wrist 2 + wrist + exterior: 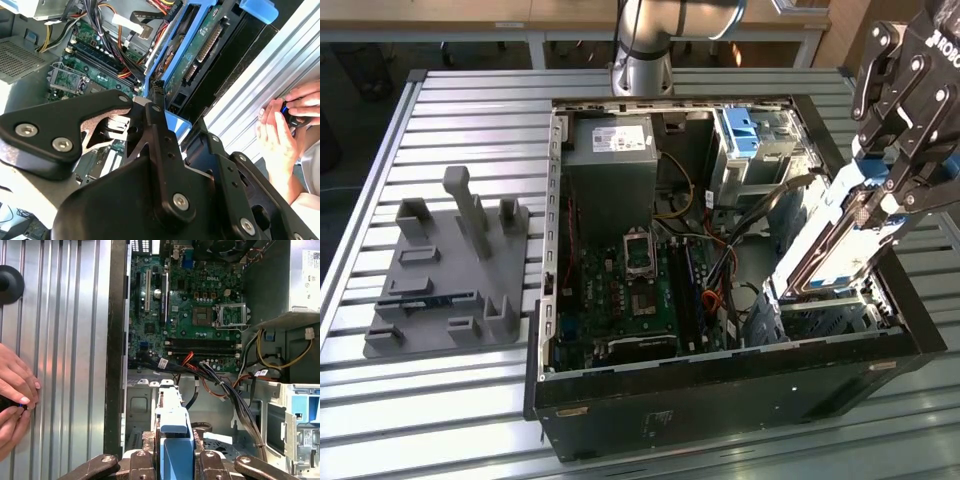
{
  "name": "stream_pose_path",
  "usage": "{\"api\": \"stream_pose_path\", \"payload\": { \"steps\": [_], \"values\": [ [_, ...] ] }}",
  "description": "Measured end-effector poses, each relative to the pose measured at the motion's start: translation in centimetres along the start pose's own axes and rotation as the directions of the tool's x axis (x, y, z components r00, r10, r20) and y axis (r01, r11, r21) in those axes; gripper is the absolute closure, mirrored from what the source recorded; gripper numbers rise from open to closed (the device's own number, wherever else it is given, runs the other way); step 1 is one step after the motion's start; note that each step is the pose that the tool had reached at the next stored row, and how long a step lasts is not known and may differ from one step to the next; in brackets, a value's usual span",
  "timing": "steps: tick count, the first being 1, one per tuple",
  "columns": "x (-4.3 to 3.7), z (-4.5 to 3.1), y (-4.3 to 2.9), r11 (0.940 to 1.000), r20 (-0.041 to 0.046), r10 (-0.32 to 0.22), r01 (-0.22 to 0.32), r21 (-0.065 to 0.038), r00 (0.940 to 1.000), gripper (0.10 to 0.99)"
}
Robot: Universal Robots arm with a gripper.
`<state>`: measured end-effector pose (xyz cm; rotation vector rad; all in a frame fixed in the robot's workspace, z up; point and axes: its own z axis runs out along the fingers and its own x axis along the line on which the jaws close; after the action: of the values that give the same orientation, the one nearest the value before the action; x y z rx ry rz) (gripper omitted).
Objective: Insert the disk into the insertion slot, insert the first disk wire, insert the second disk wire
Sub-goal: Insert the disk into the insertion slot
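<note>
gripper (pixel 882 205): mine, clenched on the blue tab (pixel 175 432) of the disk (pixel 817 248)
disk: tilted, lower end inside the computer case (pixel 720 390), at the slot (pixel 865 298), not lying flat
hands (pixel 14 390): a person's, on the table (pixel 65 340) just outside the case wall

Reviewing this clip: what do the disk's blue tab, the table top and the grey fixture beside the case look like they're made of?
Blue tab on the disk: likely moulded plastic, uniform matte colour. Table top: probably aluminium, silvery ribbed slats with soft reflections. Grey fixture: seemingly matte plastic, possibly printed; dull, no shine.
</note>
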<state>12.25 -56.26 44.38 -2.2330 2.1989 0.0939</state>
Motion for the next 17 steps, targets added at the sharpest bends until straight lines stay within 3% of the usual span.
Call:
{"api": "stream_pose_path", "payload": {
  "steps": [17],
  "values": [
    [0.06,0.40,0.29,1.0000,-0.0054,0.000,0.000,0.000,1.0000,0.722]
  ]
}}
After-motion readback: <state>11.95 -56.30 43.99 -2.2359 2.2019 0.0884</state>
